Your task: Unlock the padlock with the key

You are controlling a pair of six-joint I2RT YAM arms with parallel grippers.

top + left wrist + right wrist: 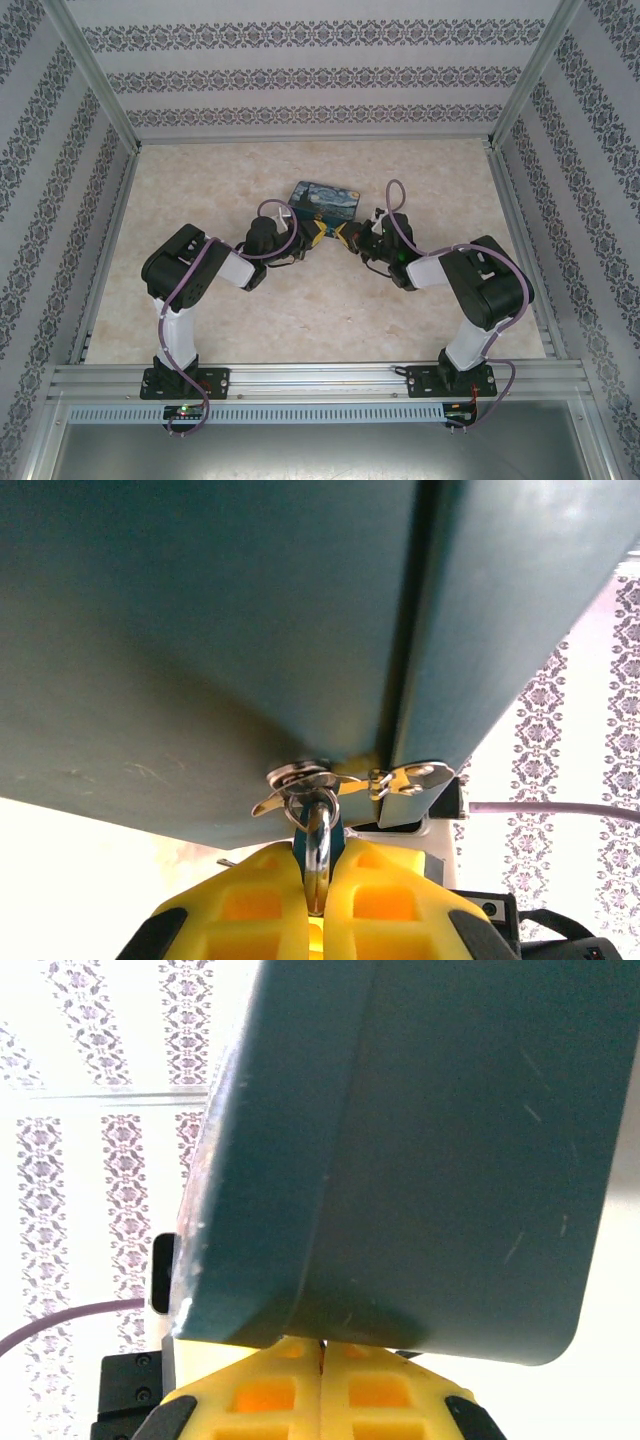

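Note:
In the left wrist view my left gripper (318, 880) is shut on the padlock (318, 832). Its silver shackle runs up through the metal hasp (345, 778) on the dark teal box (200, 630), and a strip of blue body shows between the yellow fingers (250, 900). My right gripper (322, 1358) is shut just under the box (450, 1140), with a thin dark sliver, the key (322, 1342), pinched at its tips. From above, the left gripper (316, 238) and right gripper (346, 237) nearly meet in front of the swirl-painted box (325, 198); the lock is too small to make out there.
The box stands at the middle of the beige table (200, 330), close behind both grippers. Patterned walls (60, 200) and metal frame rails (310, 378) enclose the table on all sides. Purple cables loop over both arms.

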